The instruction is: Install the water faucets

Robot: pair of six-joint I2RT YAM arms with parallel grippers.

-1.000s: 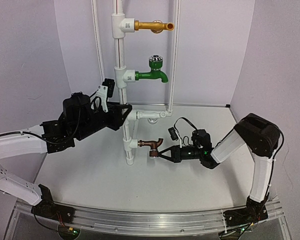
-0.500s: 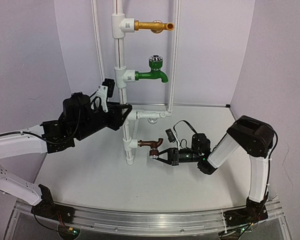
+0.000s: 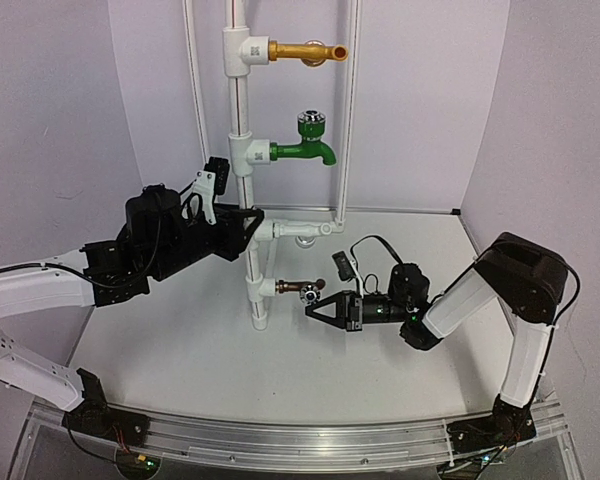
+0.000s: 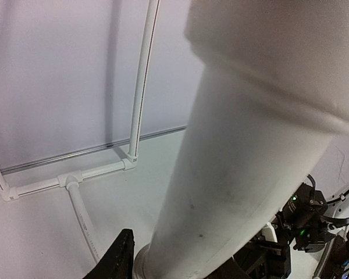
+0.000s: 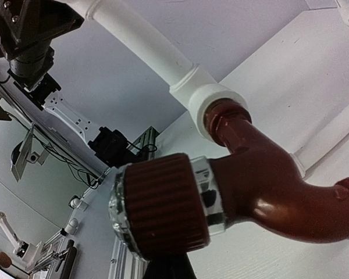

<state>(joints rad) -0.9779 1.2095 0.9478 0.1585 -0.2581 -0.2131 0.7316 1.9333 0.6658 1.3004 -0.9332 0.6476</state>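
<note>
Where the upright white pipe (image 3: 242, 110) nears the desk (image 3: 200, 350), the brown faucet (image 3: 300, 290) sits in the lowest side fitting. It points right, with its knob turned toward the near side.

The right gripper (image 3: 310, 308) lies low over the desk just near and right of that knob. Its fingers appear pressed together and hold nothing.

The left gripper (image 3: 248, 222) is clamped on the white pipe higher up, with fingers (image 4: 119, 258) showing on either side. The pipe fills the left wrist view and blocks most of it.

Above the left gripper a green faucet (image 3: 302, 152) and a gold faucet (image 3: 302, 50) project right. A short white stub (image 3: 300, 228) projects between the green and brown faucets. A thin white tube frame (image 3: 350, 100) stands at the far wall.

Square code marks (image 3: 255, 50) on the upper fittings are too small to read. No other writing is legible.
</note>
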